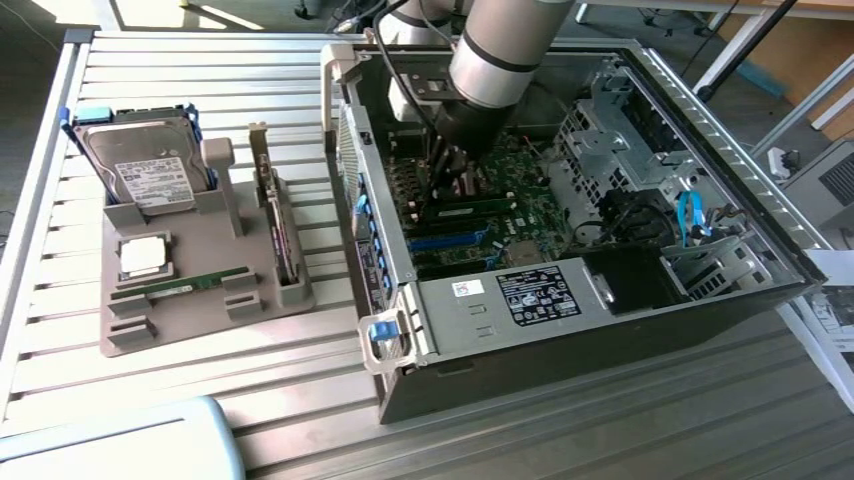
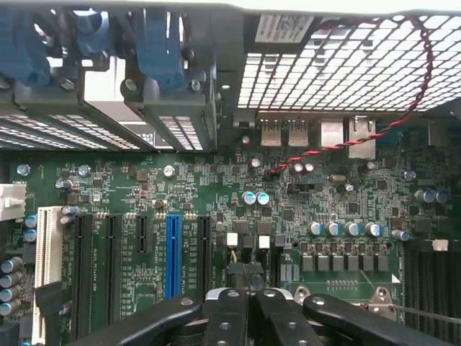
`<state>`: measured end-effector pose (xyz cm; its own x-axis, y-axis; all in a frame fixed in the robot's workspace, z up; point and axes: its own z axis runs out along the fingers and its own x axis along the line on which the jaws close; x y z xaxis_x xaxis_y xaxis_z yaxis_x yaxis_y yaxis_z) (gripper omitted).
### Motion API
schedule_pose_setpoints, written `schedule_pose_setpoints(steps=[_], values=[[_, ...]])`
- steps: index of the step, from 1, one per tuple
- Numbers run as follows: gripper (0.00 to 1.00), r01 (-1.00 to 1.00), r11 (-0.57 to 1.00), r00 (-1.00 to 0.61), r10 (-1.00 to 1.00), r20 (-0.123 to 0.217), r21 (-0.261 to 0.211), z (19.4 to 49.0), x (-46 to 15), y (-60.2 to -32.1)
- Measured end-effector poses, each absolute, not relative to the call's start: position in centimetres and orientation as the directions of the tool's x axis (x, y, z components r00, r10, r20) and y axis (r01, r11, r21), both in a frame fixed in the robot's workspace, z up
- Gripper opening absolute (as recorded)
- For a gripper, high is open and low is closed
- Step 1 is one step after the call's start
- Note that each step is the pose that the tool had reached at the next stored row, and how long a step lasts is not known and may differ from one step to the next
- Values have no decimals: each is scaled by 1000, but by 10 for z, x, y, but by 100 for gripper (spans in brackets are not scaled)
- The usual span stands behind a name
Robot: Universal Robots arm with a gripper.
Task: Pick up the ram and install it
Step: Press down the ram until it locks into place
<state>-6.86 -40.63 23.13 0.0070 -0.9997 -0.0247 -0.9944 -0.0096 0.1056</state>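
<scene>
The gripper (image 1: 449,182) hangs low inside the open computer case (image 1: 574,350) in the upper middle of the exterior frame, just above the motherboard (image 1: 518,192). In the wrist view the gripper (image 2: 245,278) is clenched, its fingertips (image 2: 236,277) pressed together with nothing visible between them, over the green board beside the blue slot (image 2: 173,254).

Another ram (image 1: 180,286) stick lies in the lower left of the exterior frame, seated on edge in a groove of the grey tray (image 1: 200,235) on the slatted surface (image 1: 200,385), well apart from the gripper. On the same tray the processor chip (image 1: 143,256) sits just above that stick in the frame, the hard drive (image 1: 147,172) stands further up, and the expansion card (image 1: 276,228) stands to that stick's right.

By my judgement the pick is already made. A good grasp called for jaws opened wide enough to straddle the thin stick, lined up along its length and centred so it would lift level. The stick is thin and light, so I would expect a firm but gentle pinch on its flat faces to hold it without bending it.
</scene>
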Motion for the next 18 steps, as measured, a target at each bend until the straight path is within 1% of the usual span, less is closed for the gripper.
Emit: schedule_pose_setpoints(steps=[4, 8, 13, 18], values=[[13, -994, -10, 7, -1000, -25, 106, 228, -69, -406], [13, -994, -10, 7, -1000, -27, 104, 231, -68, -406], [13, -994, -10, 7, -1000, -24, 105, 252, -68, -406], [13, -994, -10, 7, -1000, -24, 105, 264, -65, -406]])
